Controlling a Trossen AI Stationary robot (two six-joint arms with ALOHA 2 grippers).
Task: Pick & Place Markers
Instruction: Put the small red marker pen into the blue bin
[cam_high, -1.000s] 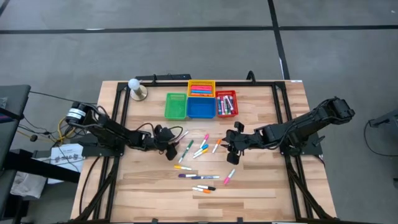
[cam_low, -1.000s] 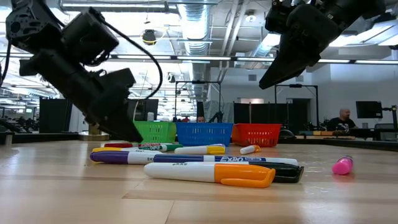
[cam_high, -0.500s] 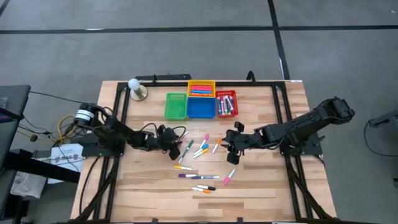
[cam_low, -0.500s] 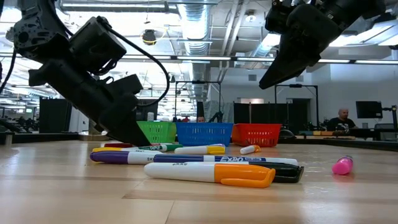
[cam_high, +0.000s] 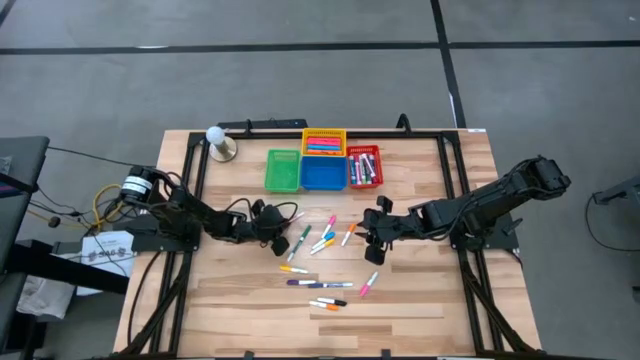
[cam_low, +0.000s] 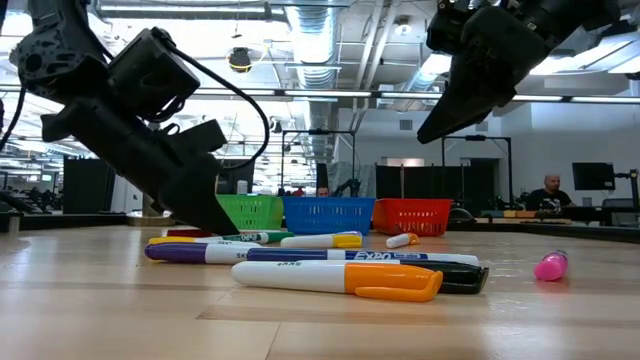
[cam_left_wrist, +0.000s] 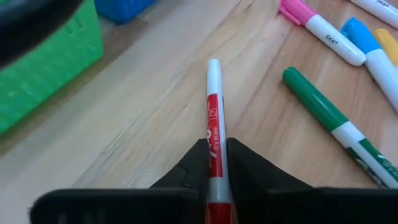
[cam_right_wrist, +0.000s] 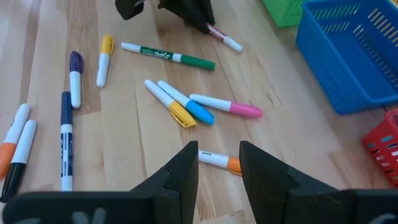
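Many markers lie scattered on the wooden table's middle (cam_high: 322, 262). My left gripper (cam_high: 281, 238) is low on the table at the left end of the scatter, shut on a red marker (cam_left_wrist: 214, 106) with a white end. A green marker (cam_left_wrist: 336, 124) lies just beside it. My right gripper (cam_high: 375, 244) hangs above the scatter's right side with its fingers open (cam_right_wrist: 219, 167) and nothing between them. An orange-capped marker (cam_right_wrist: 217, 160) lies on the table below it. My left gripper pinches the red marker's red barrel (cam_left_wrist: 214, 152) between its two fingers, one on each side. The fingers slant down from the table's left, and the marker runs on ahead of them, white end (cam_left_wrist: 213, 68) foremost. The marker lies low along the table.
Green (cam_high: 283, 171), blue (cam_high: 323, 173), yellow (cam_high: 323, 141) and red (cam_high: 364, 167) baskets stand at the far middle; the yellow and red ones hold markers. A white ball on a stand (cam_high: 218, 140) is at the far left. Bare wood lies near the front edge.
My left arm has sunk a little toward the table at the red marker, and its fingers have drawn together on it. The marker stays on the table.
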